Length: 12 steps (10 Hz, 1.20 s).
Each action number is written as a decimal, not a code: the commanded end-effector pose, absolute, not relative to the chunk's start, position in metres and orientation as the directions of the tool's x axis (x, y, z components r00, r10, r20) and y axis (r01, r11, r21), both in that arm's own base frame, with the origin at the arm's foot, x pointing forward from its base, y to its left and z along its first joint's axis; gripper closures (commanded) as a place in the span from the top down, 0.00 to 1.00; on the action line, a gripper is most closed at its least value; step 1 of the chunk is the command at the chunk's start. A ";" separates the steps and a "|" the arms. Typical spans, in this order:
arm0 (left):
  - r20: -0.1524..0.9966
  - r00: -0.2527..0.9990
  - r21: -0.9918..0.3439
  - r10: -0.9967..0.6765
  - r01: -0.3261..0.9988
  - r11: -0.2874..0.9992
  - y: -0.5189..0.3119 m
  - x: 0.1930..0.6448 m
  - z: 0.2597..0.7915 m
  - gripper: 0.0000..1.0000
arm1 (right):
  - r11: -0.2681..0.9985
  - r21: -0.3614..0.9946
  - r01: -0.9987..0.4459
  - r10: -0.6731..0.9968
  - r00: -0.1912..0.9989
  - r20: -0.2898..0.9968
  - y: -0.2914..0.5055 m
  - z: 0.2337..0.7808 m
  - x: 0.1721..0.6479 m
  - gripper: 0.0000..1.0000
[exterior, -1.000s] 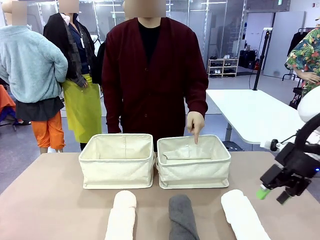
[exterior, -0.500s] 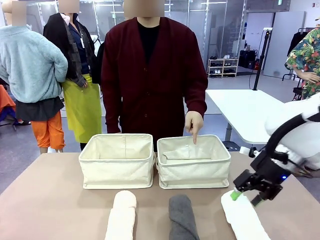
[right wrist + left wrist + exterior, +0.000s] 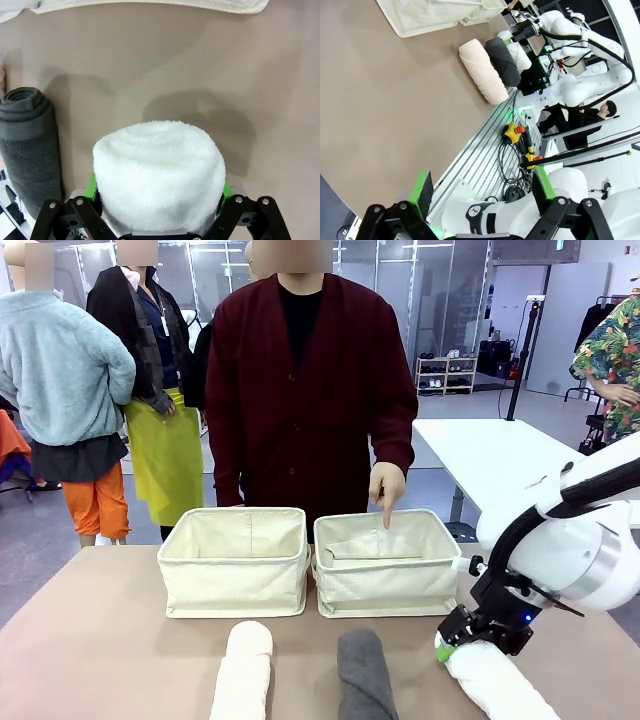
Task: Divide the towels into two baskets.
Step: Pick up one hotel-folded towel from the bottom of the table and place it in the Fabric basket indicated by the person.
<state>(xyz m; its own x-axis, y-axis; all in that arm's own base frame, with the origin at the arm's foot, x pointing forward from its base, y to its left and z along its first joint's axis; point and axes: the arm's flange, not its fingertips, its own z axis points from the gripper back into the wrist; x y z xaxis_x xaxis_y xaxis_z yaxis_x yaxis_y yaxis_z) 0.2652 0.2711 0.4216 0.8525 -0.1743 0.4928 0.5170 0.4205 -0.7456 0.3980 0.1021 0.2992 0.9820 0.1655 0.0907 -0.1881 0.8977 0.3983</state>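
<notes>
Two cream canvas baskets stand side by side, the left basket and the right basket. In front of them lie a cream towel, a dark grey towel and a white towel. My right gripper is down at the far end of the white towel, green pads pressed on both its sides, shut on it. The grey towel lies beside it. My left gripper hangs open over bare table, far from the towels.
A person in a dark red cardigan stands behind the baskets, one hand pointing a finger down into the right basket. The brown tabletop is bare to the left of the towels. The table's metal edge and cables lie near the left arm.
My right arm swung in from the right and came down onto the white towel's far end; its fingers, open before, have closed around the roll. The person's pointing hand has held still.
</notes>
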 end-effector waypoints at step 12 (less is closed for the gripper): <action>0.518 0.839 -0.739 -0.170 0.538 0.405 0.270 0.261 0.423 1.00 | 0.329 0.021 -0.944 0.938 0.325 -0.118 0.190 0.404 0.261 0.14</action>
